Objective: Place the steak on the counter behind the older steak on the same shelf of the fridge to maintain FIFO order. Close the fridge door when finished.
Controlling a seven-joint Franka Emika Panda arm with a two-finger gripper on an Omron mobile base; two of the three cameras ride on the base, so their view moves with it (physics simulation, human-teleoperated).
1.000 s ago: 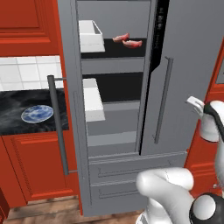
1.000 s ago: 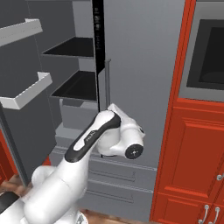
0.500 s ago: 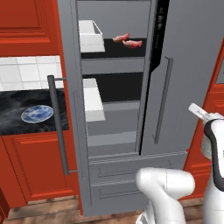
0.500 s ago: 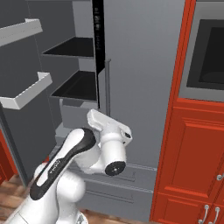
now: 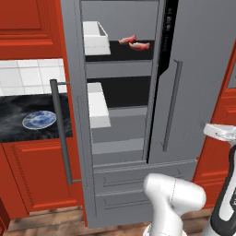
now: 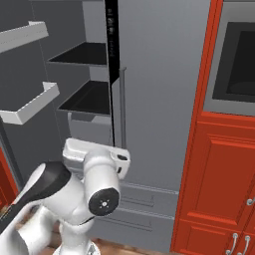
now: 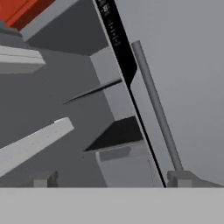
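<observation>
Open fridge (image 5: 124, 152) bay; steaks (image 5: 134, 43) on shelf (image 5: 120, 50).

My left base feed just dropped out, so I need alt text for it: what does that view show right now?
Two steaks lie side by side on the upper black shelf of the grey fridge, whose left door stands open and right door is shut. A blue plate sits on the black counter at left; the white arm rises at lower right.
</observation>
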